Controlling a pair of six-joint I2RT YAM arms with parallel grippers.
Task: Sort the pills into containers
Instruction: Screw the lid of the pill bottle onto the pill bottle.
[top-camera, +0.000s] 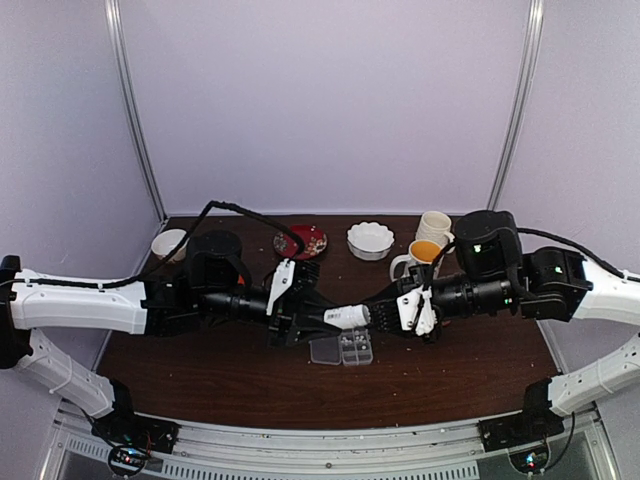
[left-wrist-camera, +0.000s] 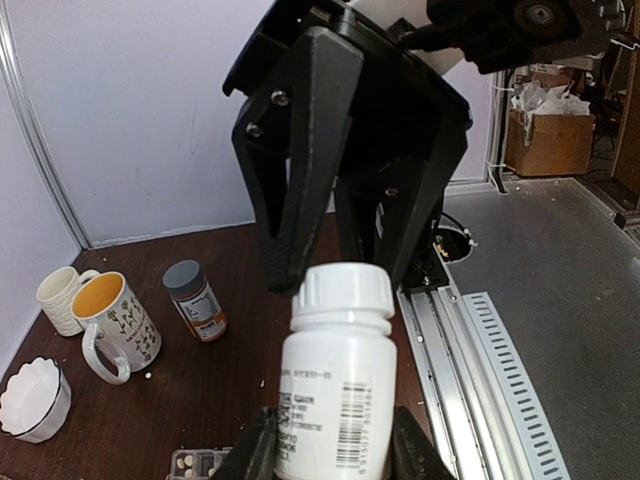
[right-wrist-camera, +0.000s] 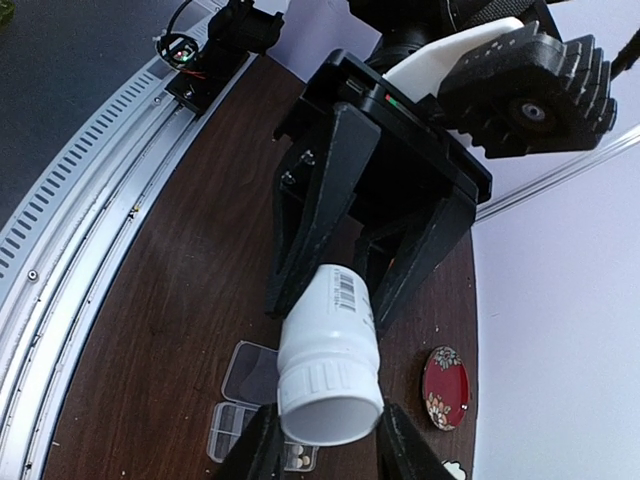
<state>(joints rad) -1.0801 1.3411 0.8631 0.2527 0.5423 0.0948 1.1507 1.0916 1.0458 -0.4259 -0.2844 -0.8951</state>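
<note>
The left tool (left-wrist-camera: 333, 445) and the right tool (right-wrist-camera: 328, 440) meet tip to tip above the middle of the bench (top-camera: 200, 370), with a white bottle (left-wrist-camera: 335, 400) lying roughly level between them, clear of the wood. The left tool is clamped narrowly on the bottle's labelled body, one finger on each side of the barcode. The right tool comes in from the opposite end, and its two fingers press against either side of the ribbed white cap (right-wrist-camera: 330, 395), so the bottle is gripped at both ends. Directly beneath the two tools the clear pill box (top-camera: 356, 348) sits flat on the bench with its hinged lid folded open on the left tool's side. Its small cells (right-wrist-camera: 225, 432) lie just under the right tool's fingertips, and a few whitish pills (right-wrist-camera: 297, 458) show in the cells at the bottom edge of the right wrist view; how many cells are filled cannot be told. Beyond the right tool, toward the back of the bench, stand an orange bottle (left-wrist-camera: 196, 300) with a grey cap, a mug with an orange inside (left-wrist-camera: 115, 320) and a cream mug (left-wrist-camera: 62, 298) just behind it. A white fluted bowl (left-wrist-camera: 32, 398) sits beyond the meeting point of the tools, and a red dish (right-wrist-camera: 446, 387) lies beyond the left tool.
</note>
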